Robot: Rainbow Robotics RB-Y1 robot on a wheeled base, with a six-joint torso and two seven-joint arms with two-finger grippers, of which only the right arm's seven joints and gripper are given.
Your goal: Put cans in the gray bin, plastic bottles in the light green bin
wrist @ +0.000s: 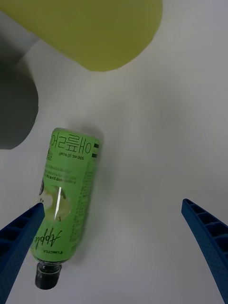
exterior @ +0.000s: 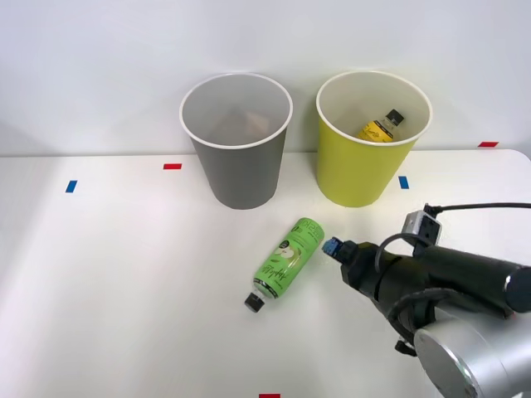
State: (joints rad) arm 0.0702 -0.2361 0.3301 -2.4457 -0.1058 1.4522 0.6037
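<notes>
- Right gripper (wrist: 114, 251) open, blue fingers (wrist: 19, 242) spread wide, holding nothing, hovering just beside green-labelled bottle (exterior: 287, 259).
- Bottle lies on its side on the white table (exterior: 124, 290), black cap (exterior: 254, 303) toward robot, base toward the bins.
- Yellow-labelled bottle (exterior: 381, 127) sits inside light green bin (exterior: 365, 166).
- Gray bin (exterior: 241, 170) stands left of it; contents unclear.
- Step: approach for the grasp on the green bottle, nothing gripped yet.
- Next move likely needs the fingers shifted over to straddle the bottle's body, lowered, closed, then a carry to the light green bin.
</notes>
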